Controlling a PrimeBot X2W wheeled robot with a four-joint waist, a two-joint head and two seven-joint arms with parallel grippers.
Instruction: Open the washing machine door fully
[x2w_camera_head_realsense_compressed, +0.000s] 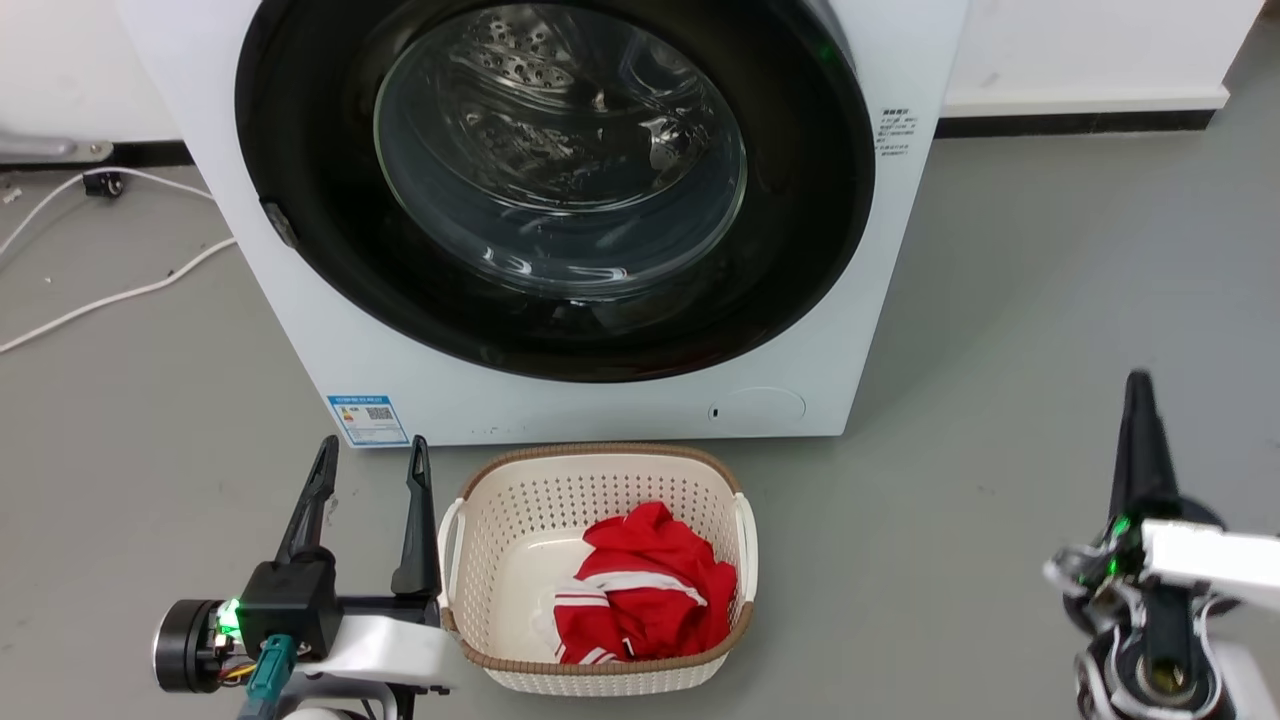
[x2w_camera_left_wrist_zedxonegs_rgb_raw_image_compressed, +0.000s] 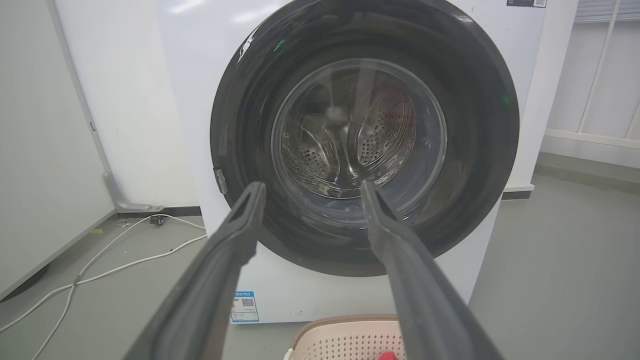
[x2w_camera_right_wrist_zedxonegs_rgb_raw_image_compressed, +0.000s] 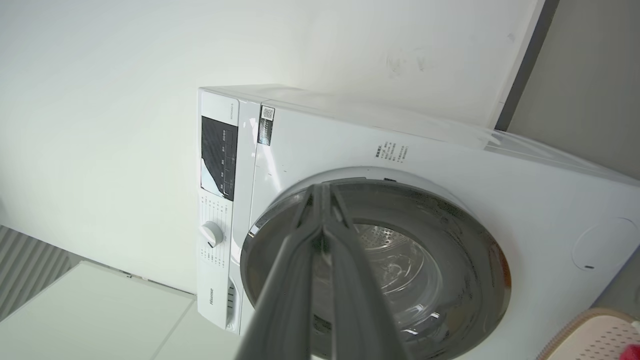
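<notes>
Your left pincer (x2w_camera_head_realsense_compressed: 373, 445) hangs released and empty at near left, just beside the laundry basket (x2w_camera_head_realsense_compressed: 600, 452); your right pincer (x2w_camera_head_realsense_compressed: 1138, 390) is clenched on nothing, well right. Beyond them the door (x2w_camera_head_realsense_compressed: 800, 200) sits shut against the washing machine (x2w_camera_head_realsense_compressed: 600, 410). Reaching forward could nudge the basket, and either pincer may slip off that glossy rim.

The basket (x2w_camera_head_realsense_compressed: 600, 452) stands on the floor (x2w_camera_head_realsense_compressed: 1000, 350) just before the machine (x2w_camera_head_realsense_compressed: 600, 410), under the shut door (x2w_camera_head_realsense_compressed: 300, 200), blocking a low approach from the front. Space before the door is open. Bare floor lies right of machine and basket; white cables (x2w_camera_head_realsense_compressed: 120, 295) cross it on the left
</notes>
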